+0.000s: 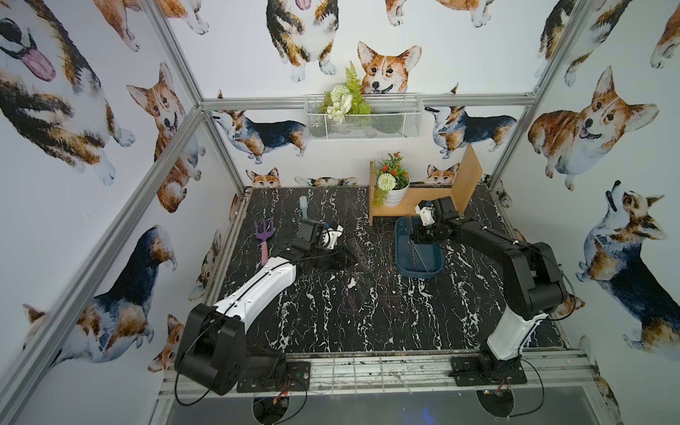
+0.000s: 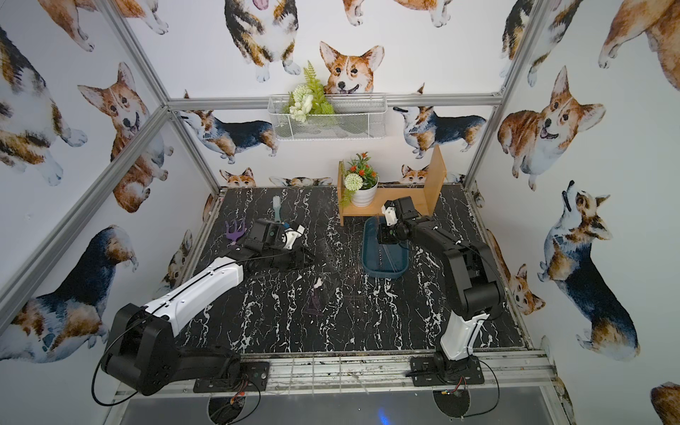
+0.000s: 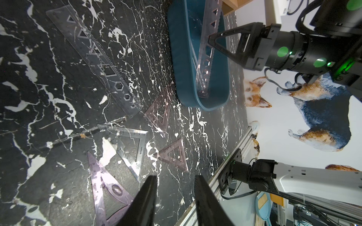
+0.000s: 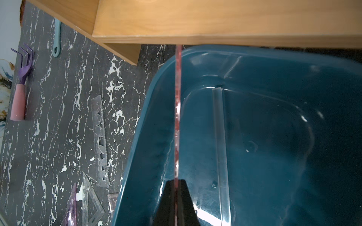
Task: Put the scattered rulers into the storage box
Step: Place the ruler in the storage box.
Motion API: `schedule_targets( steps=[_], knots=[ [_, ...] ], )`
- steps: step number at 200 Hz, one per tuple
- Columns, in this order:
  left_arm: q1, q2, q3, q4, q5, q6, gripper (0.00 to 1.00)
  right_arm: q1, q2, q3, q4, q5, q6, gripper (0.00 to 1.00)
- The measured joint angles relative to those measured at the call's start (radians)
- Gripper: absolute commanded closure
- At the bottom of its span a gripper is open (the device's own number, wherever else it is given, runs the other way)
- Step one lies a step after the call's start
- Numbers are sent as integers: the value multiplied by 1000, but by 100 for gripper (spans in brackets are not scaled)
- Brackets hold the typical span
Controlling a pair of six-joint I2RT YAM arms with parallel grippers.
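As R gripper (image 4: 176, 181) grips ruler (image 4: 177, 117), shelf (image 4: 215, 21) nearby

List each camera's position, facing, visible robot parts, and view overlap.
Both top views: high at the front, looking down over the table; left arm and right arm show.
Left wrist: above the table, faces across set squares toward the storage box; open left tool, plus right tool.
Right wrist: over the box, looks along the held ruler toward the shelf; right tool shut on it.
Shared: both wrist views show the box, held ruler and stencil ruler.
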Motion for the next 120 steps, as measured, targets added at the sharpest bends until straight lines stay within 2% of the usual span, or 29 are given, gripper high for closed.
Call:
schedule_targets(
  steps=[25, 38, 89, 101, 120],
  knots=[
    [0, 0, 0, 4, 0, 0, 62, 8, 8, 2, -8, 9, -2, 100],
    [0, 0, -2, 6, 0, 0, 62, 8, 6, 2, -8, 16, -3, 95],
    [0, -5, -5, 6, -3, 0, 62, 9, -87, -29, -6, 45, 0, 49],
    [0, -6, -5, 5, -5, 0, 62, 9, -120, -37, -6, 49, 0, 45],
    [0, -10, -5, 0, -10, 0, 62, 9, -179, -49, -6, 76, 4, 45]
  ],
)
